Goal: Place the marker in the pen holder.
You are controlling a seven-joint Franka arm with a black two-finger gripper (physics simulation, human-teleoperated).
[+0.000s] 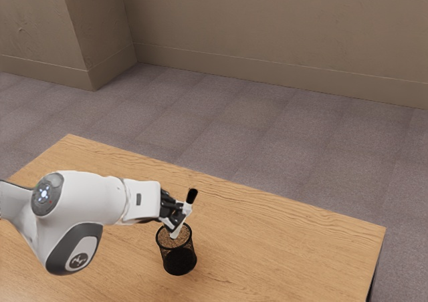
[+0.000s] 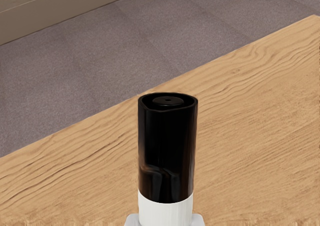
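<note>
My gripper [image 1: 178, 218] is shut on the marker [image 1: 192, 196], whose black cap points up and toward the exterior view's right. The white lower end of the marker slants down to the mouth of the black mesh pen holder [image 1: 179, 260]; how far it reaches inside I cannot tell. The pen holder stands upright on the table, just below the hand. In the wrist view the marker [image 2: 167, 151] stands with its black cap uppermost and its white body at the lower edge.
The wooden table [image 1: 287, 248] extends toward the exterior view's right, with its far edge beyond the hand. Grey carpet [image 1: 241, 121] and a brown wall [image 1: 267, 28] lie past the table.
</note>
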